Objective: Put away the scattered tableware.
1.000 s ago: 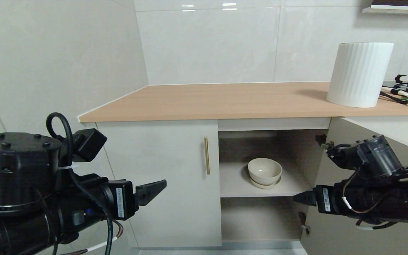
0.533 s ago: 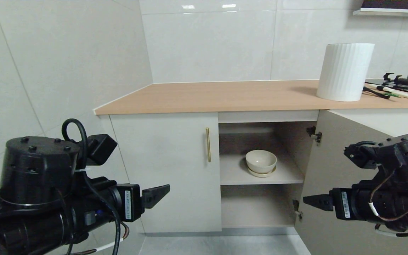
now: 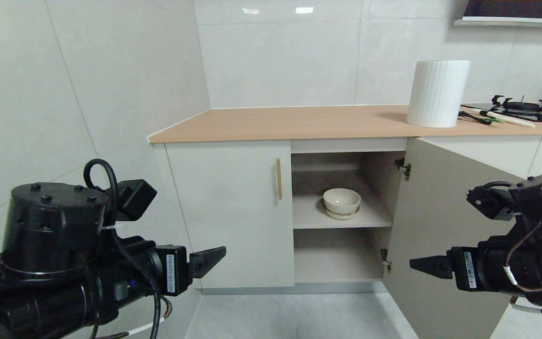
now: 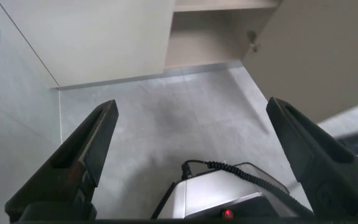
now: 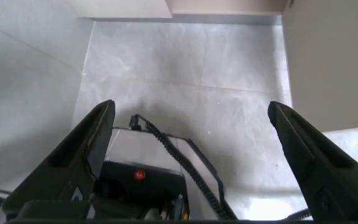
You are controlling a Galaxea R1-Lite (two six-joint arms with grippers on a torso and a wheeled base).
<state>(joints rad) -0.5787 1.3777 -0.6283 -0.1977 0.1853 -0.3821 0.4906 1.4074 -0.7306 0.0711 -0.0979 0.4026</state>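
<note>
Mid-frame in the head view, a cream bowl (image 3: 341, 201) sits on a saucer (image 3: 341, 216) on the open cabinet's (image 3: 233, 212) upper shelf. The left gripper (image 4: 191, 107) and right gripper (image 5: 191, 107), at the lower corners, gape wide and empty. Print on their white labels (image 3: 170, 273) is too small to read.

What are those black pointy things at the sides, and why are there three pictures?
They are a robot's two arms. Each ends in an end effector, a pincher with two fingers: the left end effector and the right end effector. Both are open and hold nothing. The big picture comes from a camera on the robot's head. The two small ones come from cameras on its wrists, looking between the fingers down at the floor. In front stands a cabinet with its door open. Inside, on the upper shelf, a bowl sits on a small plate. On the counter stands a white ribbed container.
</note>
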